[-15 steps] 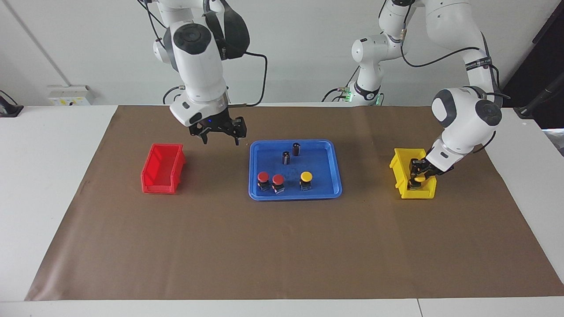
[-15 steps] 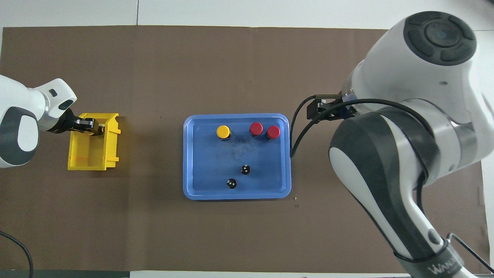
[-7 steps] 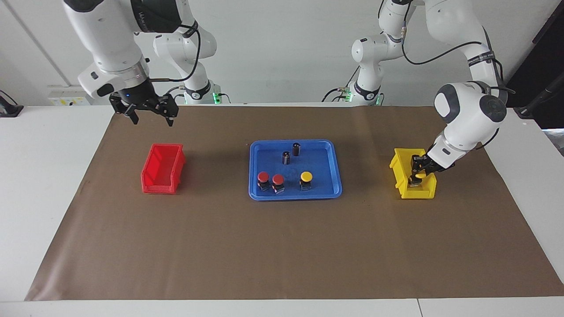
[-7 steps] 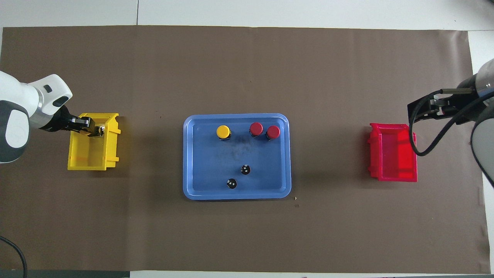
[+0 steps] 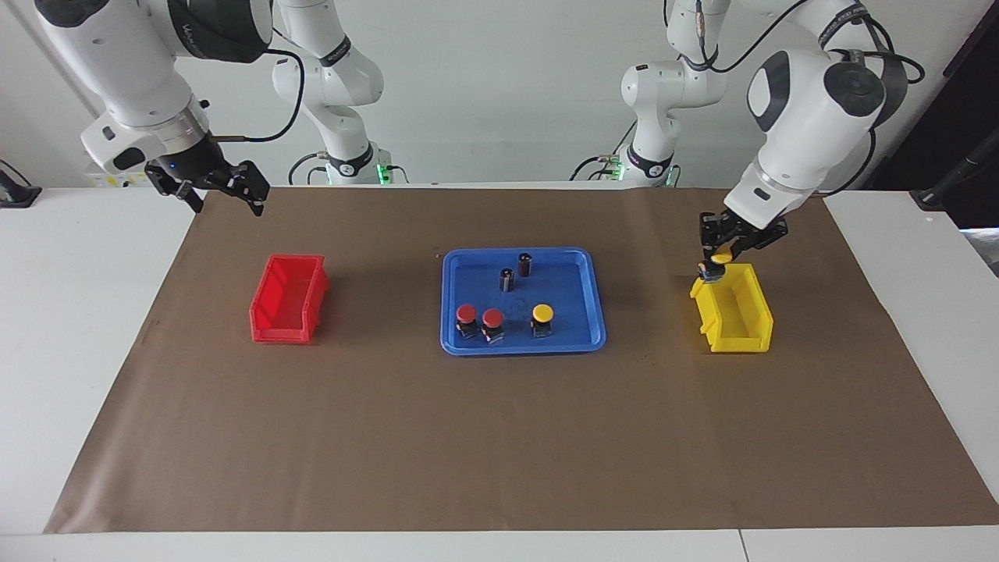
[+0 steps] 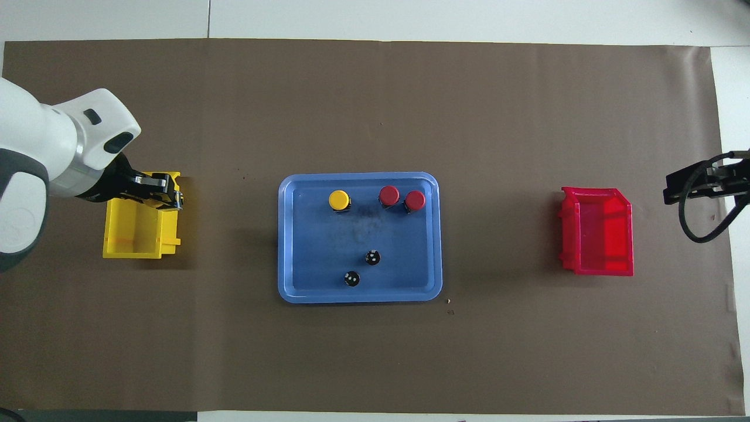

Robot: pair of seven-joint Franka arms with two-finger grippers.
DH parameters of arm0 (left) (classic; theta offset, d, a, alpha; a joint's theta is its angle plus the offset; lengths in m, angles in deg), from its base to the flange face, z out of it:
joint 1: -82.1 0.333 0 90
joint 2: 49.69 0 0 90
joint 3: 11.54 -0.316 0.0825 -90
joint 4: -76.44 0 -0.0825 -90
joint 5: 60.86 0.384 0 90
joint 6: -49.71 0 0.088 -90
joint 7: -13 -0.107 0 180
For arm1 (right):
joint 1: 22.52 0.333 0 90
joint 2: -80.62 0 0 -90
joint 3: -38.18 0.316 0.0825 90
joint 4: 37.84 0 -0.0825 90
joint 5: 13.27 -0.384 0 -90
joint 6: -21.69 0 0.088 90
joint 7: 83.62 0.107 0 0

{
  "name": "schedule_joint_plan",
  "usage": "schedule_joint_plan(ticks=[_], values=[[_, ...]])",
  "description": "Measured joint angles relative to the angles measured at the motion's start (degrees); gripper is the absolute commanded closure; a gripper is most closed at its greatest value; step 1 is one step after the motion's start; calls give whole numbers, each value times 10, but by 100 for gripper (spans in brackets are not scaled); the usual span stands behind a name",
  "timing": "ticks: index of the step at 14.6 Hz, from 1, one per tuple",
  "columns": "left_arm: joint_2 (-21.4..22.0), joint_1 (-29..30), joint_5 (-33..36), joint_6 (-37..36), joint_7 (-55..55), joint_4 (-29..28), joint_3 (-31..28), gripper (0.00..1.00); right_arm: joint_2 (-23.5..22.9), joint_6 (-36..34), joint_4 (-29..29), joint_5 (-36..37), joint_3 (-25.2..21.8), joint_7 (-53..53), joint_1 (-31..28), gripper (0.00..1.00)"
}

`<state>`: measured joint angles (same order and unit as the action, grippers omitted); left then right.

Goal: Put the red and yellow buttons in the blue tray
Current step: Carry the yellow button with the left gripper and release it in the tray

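Brown-covered surface (image 5: 499, 437) carried pretty much everything. Blue tray (image 5: 593, 308) sat mid-surface, already holding two red buttons (image 5: 466, 314) (image 5: 492, 318) side by side, one yellow button (image 5: 542, 314) close by, plus two dark cylinders (image 5: 524, 264) nearer the robots. Red bin (image 5: 287, 300) down at the right arm's end, yellow bin (image 5: 734, 318) at the left arm's. Left claw (image 5: 718, 257) hung just over the yellow bin's rim, clamped tight on the last yellow button (image 5: 721, 255). Right claw (image 5: 222, 201) waited up near the surface's edge, fingers spread wide, holding nothing.
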<state>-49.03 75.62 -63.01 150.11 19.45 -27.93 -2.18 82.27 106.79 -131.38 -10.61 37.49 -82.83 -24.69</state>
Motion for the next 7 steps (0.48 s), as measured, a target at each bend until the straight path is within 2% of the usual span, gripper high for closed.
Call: schedule_joint_plan(ticks=[3, 7], values=[[-28, -94, 0, 59, 103, -4, 5, 90, 0, 0, -2, 0, 0, 0, -7, 0], [-103, -120, 0, 148, 128, -7, 4, 90, 0, 0, -3, 0, 0, 0, -8, 0]])
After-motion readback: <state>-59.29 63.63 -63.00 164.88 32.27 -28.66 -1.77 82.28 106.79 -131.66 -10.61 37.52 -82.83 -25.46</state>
